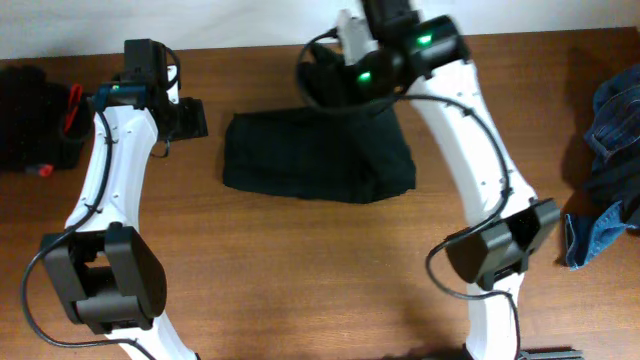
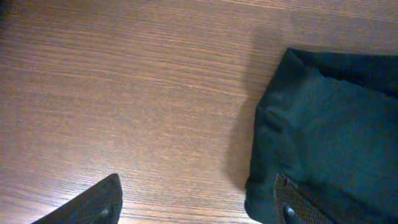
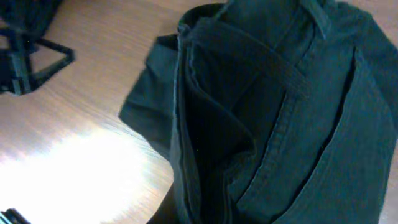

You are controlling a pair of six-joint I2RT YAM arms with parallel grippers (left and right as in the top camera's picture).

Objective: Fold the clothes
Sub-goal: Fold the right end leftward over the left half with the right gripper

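Our left gripper [image 2: 199,208] stands wide open, low over the table [image 1: 300,290], both fingers over bare wood to the left of the black jeans [image 1: 315,155]. That arm reaches straight forward from its base, the wrist turned rightward toward the cloth. Our right gripper [image 1: 345,60] is closed; it pinches fabric. Its arm slants forward and to the left, ending above the bundle's far edge. The jeans lie folded at mid-table, long axis running left to right. Blue denim [image 1: 610,170] sits well apart at the right edge.
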